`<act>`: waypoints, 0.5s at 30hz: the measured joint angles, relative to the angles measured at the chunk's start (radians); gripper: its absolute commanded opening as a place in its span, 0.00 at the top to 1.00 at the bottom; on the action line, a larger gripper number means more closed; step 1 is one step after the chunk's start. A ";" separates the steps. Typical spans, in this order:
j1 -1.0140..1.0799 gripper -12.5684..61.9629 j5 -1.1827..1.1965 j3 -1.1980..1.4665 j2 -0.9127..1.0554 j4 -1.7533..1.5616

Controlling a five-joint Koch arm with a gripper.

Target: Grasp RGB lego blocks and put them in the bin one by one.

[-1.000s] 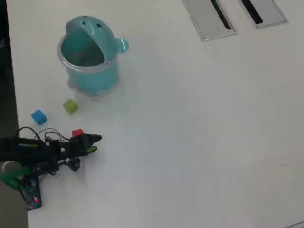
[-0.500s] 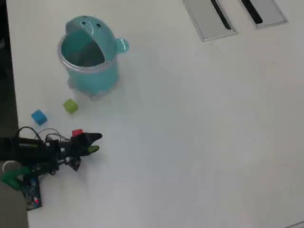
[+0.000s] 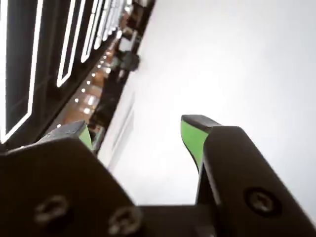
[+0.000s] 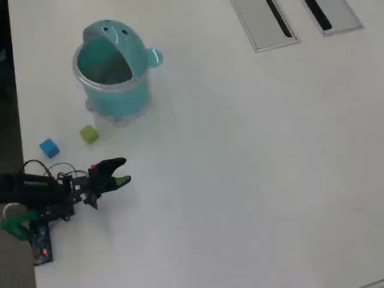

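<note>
In the overhead view the teal bin (image 4: pixel 114 81) stands at the upper left with its lid swung back. A yellow-green block (image 4: pixel 89 134) and a blue block (image 4: pixel 49 147) lie on the white table just below it. Only a sliver of the red block (image 4: pixel 94 167) shows, beside the arm's black wrist. My gripper (image 4: pixel 123 171) points right from the left edge, open, its tips past the red block. In the wrist view the gripper (image 3: pixel 138 129) has its green pads (image 3: pixel 193 138) apart, with only bare table between them. No block shows in that view.
Two flat grey panels (image 4: pixel 264 23) (image 4: pixel 333 14) with dark slots lie at the top right. The table's dark left edge (image 4: pixel 7 90) runs close to the arm and the blocks. A green and blue clamp (image 4: pixel 24 231) holds the arm's base.
The jaws have closed very slightly and the gripper has swung slightly toward the bin. It now covers most of the red block, which has not moved.
</note>
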 measured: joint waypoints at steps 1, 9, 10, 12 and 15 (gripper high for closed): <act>-0.002 0.39 -0.012 0.000 0.000 -0.017; 0.009 0.40 -0.072 -0.020 0.000 -0.035; 0.008 0.40 -0.072 -0.023 0.000 -0.035; 0.009 0.40 -0.072 -0.028 0.000 -0.035; 0.035 0.40 -0.071 -0.112 0.000 0.040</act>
